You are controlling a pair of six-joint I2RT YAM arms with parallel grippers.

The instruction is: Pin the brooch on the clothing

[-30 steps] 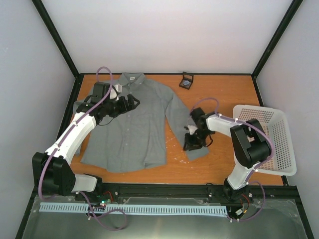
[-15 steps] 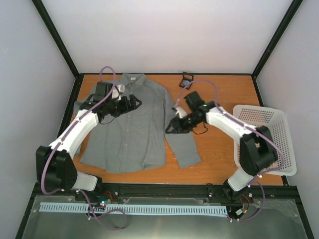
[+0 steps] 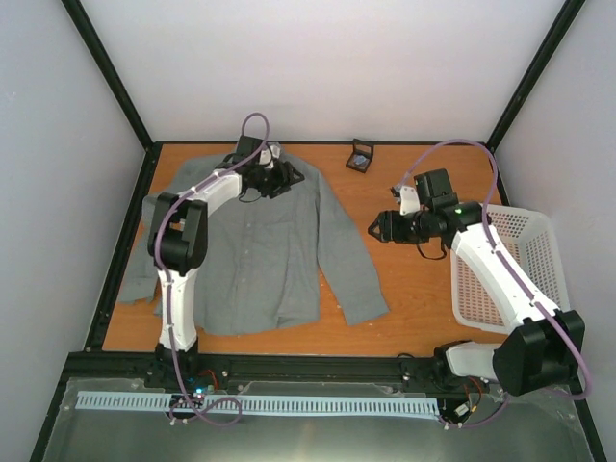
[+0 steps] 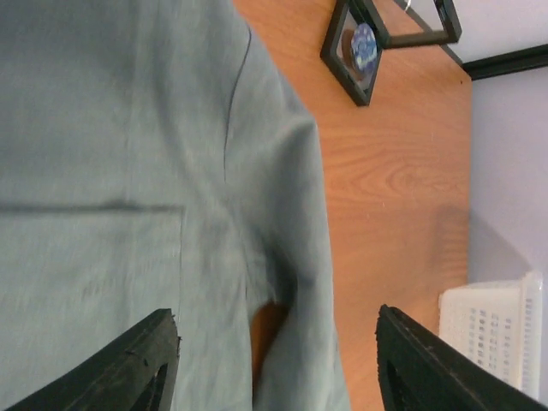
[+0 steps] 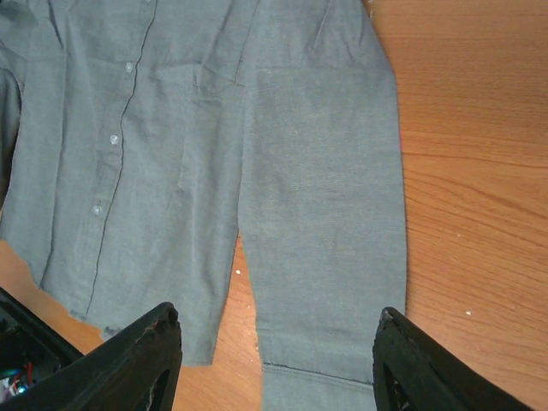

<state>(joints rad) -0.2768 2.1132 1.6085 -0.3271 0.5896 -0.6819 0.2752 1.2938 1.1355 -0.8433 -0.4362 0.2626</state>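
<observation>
The grey shirt [image 3: 252, 241] lies flat on the orange table, collar toward the back. The brooch [image 3: 358, 164] sits in a small black square holder [image 3: 363, 149] at the back, right of the shirt. My left gripper [image 3: 289, 176] hovers open and empty over the shirt's right shoulder by the collar. In the left wrist view the gripper [image 4: 278, 347] is above the shirt [image 4: 111, 171], with the brooch [image 4: 364, 47] in its holder ahead. My right gripper [image 3: 377, 228] is open and empty over bare table right of the sleeve. The right wrist view shows it [image 5: 276, 342] facing the sleeve [image 5: 325, 214].
A white perforated basket [image 3: 553, 279] stands at the right edge of the table; it also shows in the left wrist view [image 4: 497, 334]. Black frame posts and pale walls enclose the table on the back and both sides.
My left gripper moved from the shirt's upper chest to the right of the collar. My right gripper left the sleeve and moved right and back. The sleeve now lies straight.
</observation>
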